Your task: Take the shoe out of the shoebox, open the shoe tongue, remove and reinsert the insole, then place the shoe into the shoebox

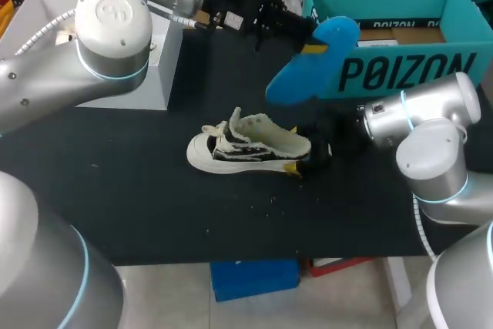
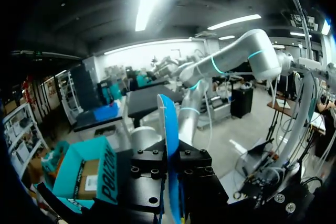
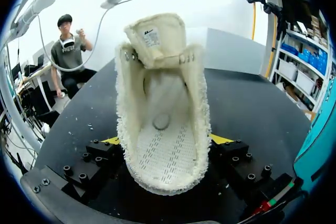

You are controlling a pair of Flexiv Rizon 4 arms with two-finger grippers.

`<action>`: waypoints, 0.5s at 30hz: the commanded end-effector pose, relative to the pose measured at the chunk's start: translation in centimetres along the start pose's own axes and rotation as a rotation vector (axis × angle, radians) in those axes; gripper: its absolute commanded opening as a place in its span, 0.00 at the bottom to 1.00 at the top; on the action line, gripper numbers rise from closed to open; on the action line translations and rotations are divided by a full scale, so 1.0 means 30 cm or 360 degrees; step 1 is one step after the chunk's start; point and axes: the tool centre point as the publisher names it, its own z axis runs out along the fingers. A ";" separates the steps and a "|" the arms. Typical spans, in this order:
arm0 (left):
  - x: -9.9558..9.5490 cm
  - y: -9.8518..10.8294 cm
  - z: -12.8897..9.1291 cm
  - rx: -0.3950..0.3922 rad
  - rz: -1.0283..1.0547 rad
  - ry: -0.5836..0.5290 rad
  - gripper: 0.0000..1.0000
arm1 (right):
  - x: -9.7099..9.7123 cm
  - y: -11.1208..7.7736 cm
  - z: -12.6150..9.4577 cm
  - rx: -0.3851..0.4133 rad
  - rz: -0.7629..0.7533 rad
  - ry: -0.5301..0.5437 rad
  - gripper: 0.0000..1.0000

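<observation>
Head view: the left pincer is clamped on the blue insole, raised beside the shoebox. The right pincer squeezes the heel of the shoe, which rests on the desk.

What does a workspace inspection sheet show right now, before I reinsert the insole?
Surface: black table, scattered pale specks.
Job's things: shoe mid-table, tongue open, footbed bare; blue insole held aloft; teal shoebox open, behind.
Clutter: white box at left rear.
Grippers: left gripper shut on insole; right gripper shut on shoe heel.
Cables: hose along left arm, off the table.
Surroundings: nothing seen reaching in.
</observation>
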 end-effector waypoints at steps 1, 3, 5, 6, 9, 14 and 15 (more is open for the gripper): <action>-0.002 0.002 0.005 -0.0003 0.0002 0.0000 0.00 | 0.001 -0.008 0.008 0.0003 0.0002 -0.0002 0.00; -0.002 0.002 0.005 -0.0003 0.0002 0.0000 0.00 | 0.001 -0.008 0.008 0.0003 0.0002 -0.0002 0.00; -0.002 0.002 0.005 -0.0003 0.0002 0.0000 0.00 | 0.001 -0.008 0.008 0.0003 0.0002 -0.0002 0.00; -0.002 0.002 0.005 -0.0003 0.0002 0.0000 0.00 | 0.001 -0.008 0.008 0.0003 0.0002 -0.0002 0.00; -0.002 0.002 0.005 -0.0003 0.0002 0.0000 0.00 | 0.001 -0.008 0.008 0.0003 0.0002 -0.0002 0.00; 0.019 -0.027 -0.013 0.0137 -0.0068 -0.0036 0.00 | 0.001 -0.008 0.008 0.0003 0.0002 -0.0002 0.00; 0.025 -0.038 -0.021 0.0192 -0.0115 -0.0014 0.00 | 0.001 -0.008 0.008 0.0003 0.0002 -0.0002 0.00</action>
